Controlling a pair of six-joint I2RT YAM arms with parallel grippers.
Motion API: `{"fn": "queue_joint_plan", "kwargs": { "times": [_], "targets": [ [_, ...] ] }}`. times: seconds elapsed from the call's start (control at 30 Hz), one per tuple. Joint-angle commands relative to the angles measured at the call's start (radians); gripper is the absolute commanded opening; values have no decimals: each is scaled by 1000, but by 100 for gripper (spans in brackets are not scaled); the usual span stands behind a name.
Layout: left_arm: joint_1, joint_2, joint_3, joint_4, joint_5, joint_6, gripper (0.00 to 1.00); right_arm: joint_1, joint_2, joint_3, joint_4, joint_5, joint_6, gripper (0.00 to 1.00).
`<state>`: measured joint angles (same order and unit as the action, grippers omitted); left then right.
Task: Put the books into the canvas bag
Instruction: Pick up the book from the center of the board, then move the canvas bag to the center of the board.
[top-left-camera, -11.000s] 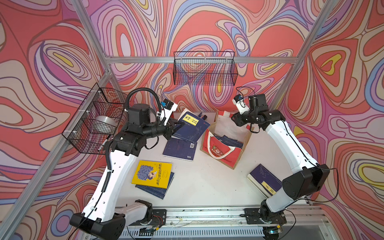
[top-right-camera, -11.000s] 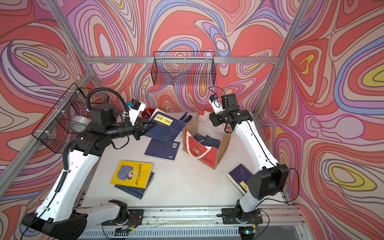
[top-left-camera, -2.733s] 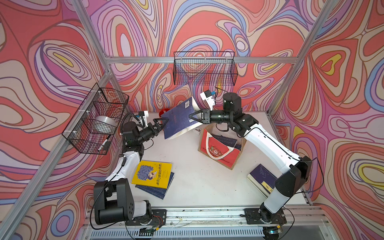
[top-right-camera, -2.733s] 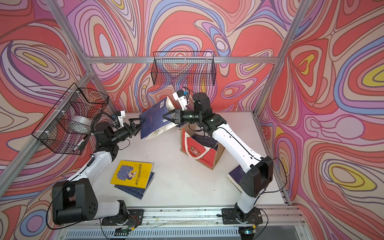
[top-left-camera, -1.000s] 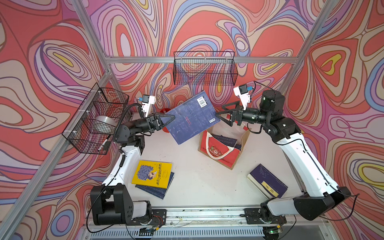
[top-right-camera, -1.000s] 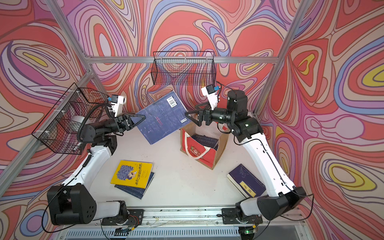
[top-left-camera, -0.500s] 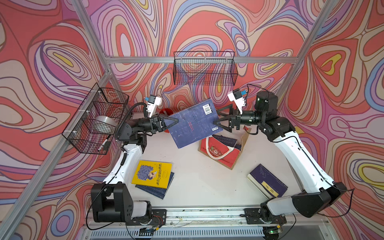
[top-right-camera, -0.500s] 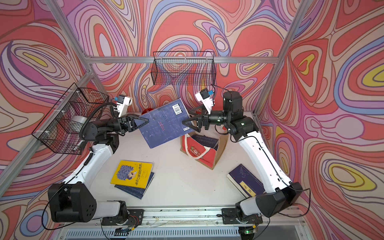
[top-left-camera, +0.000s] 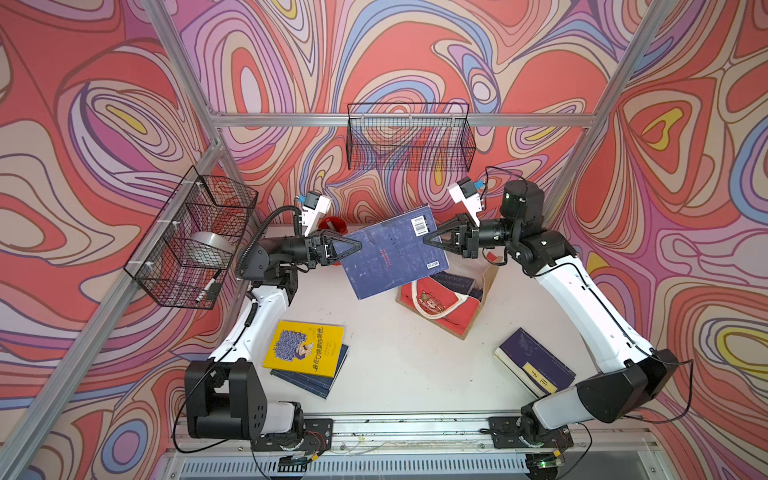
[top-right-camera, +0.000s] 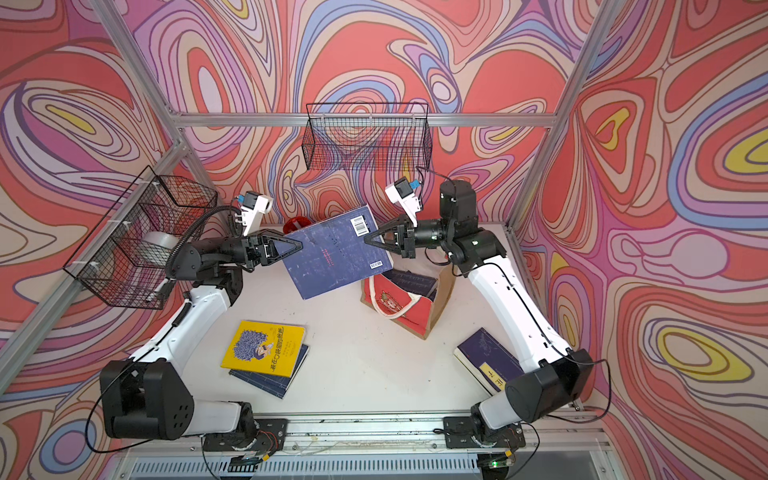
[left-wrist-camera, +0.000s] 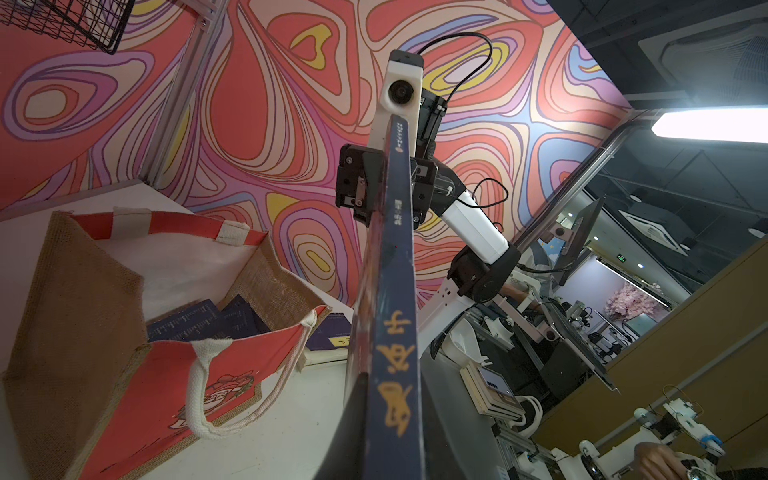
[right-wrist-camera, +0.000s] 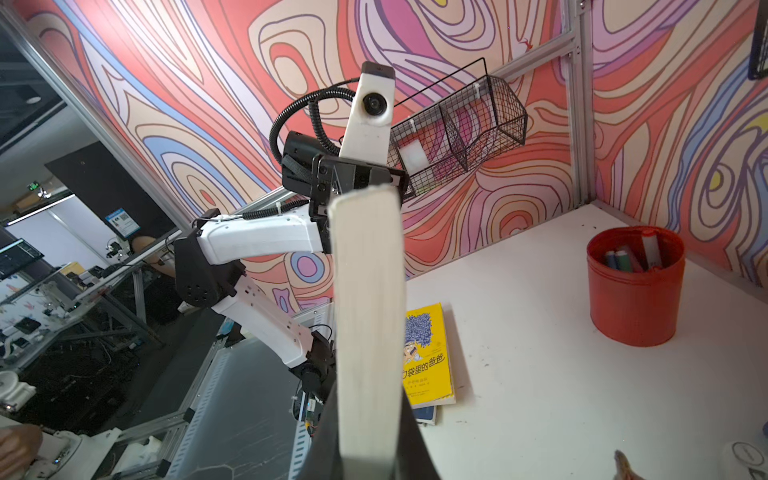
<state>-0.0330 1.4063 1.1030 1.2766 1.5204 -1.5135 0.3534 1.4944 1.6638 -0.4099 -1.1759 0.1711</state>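
Note:
A navy book (top-left-camera: 390, 253) (top-right-camera: 336, 257) hangs tilted in the air above the table, just left of the canvas bag (top-left-camera: 440, 309) (top-right-camera: 399, 311). My left gripper (top-left-camera: 353, 248) (left-wrist-camera: 390, 386) is shut on its spine edge (left-wrist-camera: 392, 332). On the opposite side, my right gripper (top-left-camera: 428, 240) (right-wrist-camera: 368, 415) is shut on its page edge (right-wrist-camera: 368, 311). The bag stands open with navy books (top-left-camera: 455, 282) inside. A yellow book (top-left-camera: 305, 349) lies on another navy book (top-left-camera: 316, 380) at the front left. One more navy book (top-left-camera: 536, 365) lies at the front right.
A red pen cup (top-left-camera: 332, 224) (right-wrist-camera: 636, 291) stands at the back, behind the held book. One wire basket (top-left-camera: 409, 141) hangs on the back wall, another (top-left-camera: 195, 237) on the left wall. The right arm's elbow (top-left-camera: 615, 390) rests near the front-right book.
My right gripper came in from the right and shut on the book's page edge. The left gripper kept its grip and carried the book a little toward the bag.

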Motion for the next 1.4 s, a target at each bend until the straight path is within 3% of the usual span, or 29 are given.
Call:
{"fn": "queue_joint_plan", "kwargs": {
  "times": [0.0,0.07,0.1,0.13,0.27,0.37,0.4,0.47,0.57,0.7,0.8,1.03,1.23,1.3,1.37],
  "targets": [
    [2,58,40,27,-88,26,56,-18,-44,-11,0,165,99,0],
    [1,102,39,-29,-123,76,88,-91,-69,-24,-18,309,224,0],
    [1,124,37,-63,-145,110,98,-142,-92,-45,-18,351,286,0],
    [1,141,37,-107,-162,145,100,-176,-120,-72,-18,382,319,0],
    [-8,177,48,-400,-241,372,100,-278,-264,-167,-30,498,390,0],
    [-60,161,124,-909,-337,757,100,-313,-336,-176,-109,601,414,0],
    [-95,156,180,-1151,-407,941,100,-314,-359,-174,-146,661,418,0],
    [-173,170,287,-1453,-556,1176,100,-317,-400,-172,-201,742,434,0],
    [-261,232,403,-1617,-661,1280,100,-317,-450,-188,-232,795,458,0],
    [-398,368,633,-1882,-790,1467,85,-317,-467,-234,-236,780,511,0],
    [-472,484,810,-2056,-887,1556,79,-318,-493,-291,-221,791,520,0],
    [-555,663,1047,-2224,-1163,1632,79,-318,-508,-385,-191,751,534,0],
    [-588,722,1142,-2248,-1314,1636,54,-317,-505,-449,-169,704,514,0],
    [-593,714,1143,-2239,-1337,1639,55,-317,-503,-465,-161,681,512,0],
    [-598,693,1141,-2227,-1340,1641,63,-317,-500,-478,-155,663,502,0]
  ]
}}
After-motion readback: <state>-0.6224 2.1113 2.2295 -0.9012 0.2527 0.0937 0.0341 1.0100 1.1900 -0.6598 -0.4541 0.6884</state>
